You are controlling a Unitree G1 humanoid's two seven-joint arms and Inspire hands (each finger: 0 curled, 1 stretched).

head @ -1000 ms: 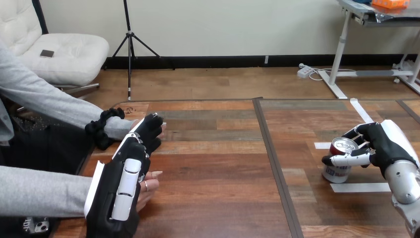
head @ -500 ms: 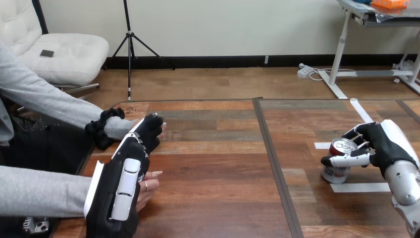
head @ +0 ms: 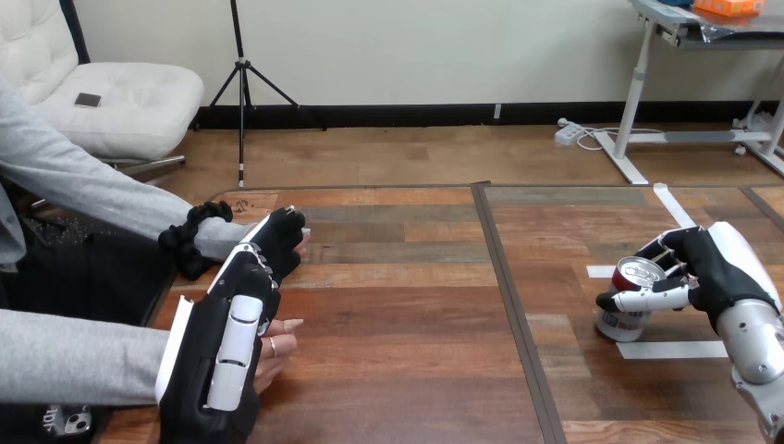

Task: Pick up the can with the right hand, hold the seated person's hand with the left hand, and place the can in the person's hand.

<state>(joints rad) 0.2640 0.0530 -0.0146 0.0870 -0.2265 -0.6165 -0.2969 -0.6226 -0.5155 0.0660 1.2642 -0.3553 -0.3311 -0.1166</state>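
My right hand (head: 716, 273) has its fingers (head: 673, 248) clamped round the can (head: 629, 319), which stands on the bench (head: 407, 370), ready to lift. Well left of the can, my left hand (head: 226, 342) hovers above the table in front of both the person's hands. Whether it grips, I cannot tell.

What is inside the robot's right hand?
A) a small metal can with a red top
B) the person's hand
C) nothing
A: the right hand has its thumb and fingers curled round the small metal can with a red top.
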